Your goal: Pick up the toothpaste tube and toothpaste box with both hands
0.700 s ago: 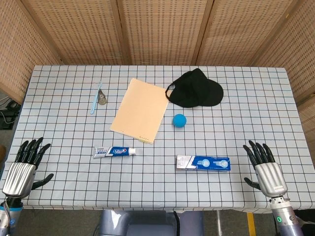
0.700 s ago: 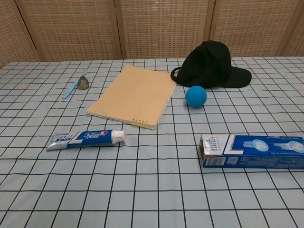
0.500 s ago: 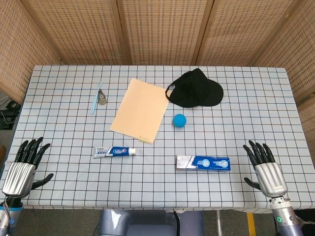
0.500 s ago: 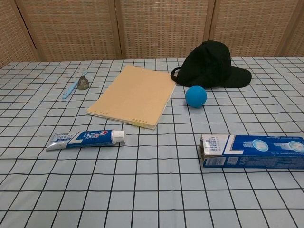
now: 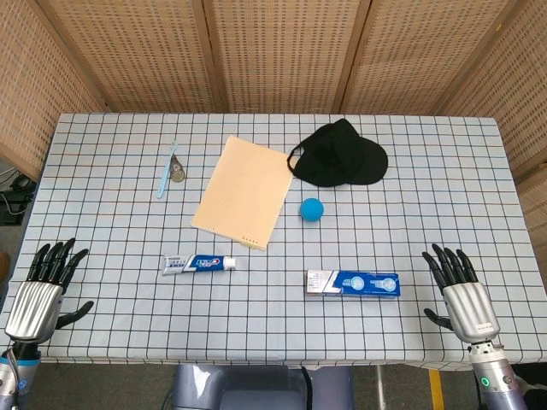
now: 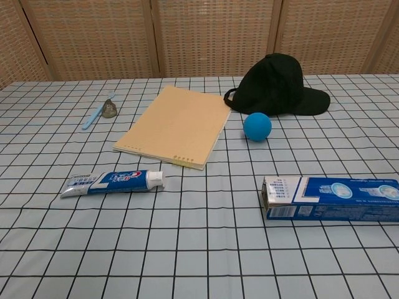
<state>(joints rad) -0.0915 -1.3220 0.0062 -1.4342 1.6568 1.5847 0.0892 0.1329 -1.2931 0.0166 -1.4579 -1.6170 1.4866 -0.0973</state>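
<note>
A blue and white toothpaste tube (image 5: 200, 263) (image 6: 113, 182) lies flat on the checked tablecloth, cap pointing right. To its right lies the blue toothpaste box (image 5: 353, 283) (image 6: 330, 198), also flat. My left hand (image 5: 40, 291) hovers at the table's near left corner, fingers spread, holding nothing, well left of the tube. At the near right corner my right hand (image 5: 461, 294) is likewise spread and empty, a short way right of the box. Neither hand appears in the chest view.
Behind the tube lies a tan notebook (image 5: 241, 190) (image 6: 175, 124). A blue ball (image 5: 311, 209) (image 6: 257, 126) and a black cap (image 5: 339, 155) (image 6: 278, 77) sit behind the box. A light blue toothbrush (image 5: 166, 171) (image 6: 96, 111) and a small metal object (image 5: 178, 174) lie at the back left.
</note>
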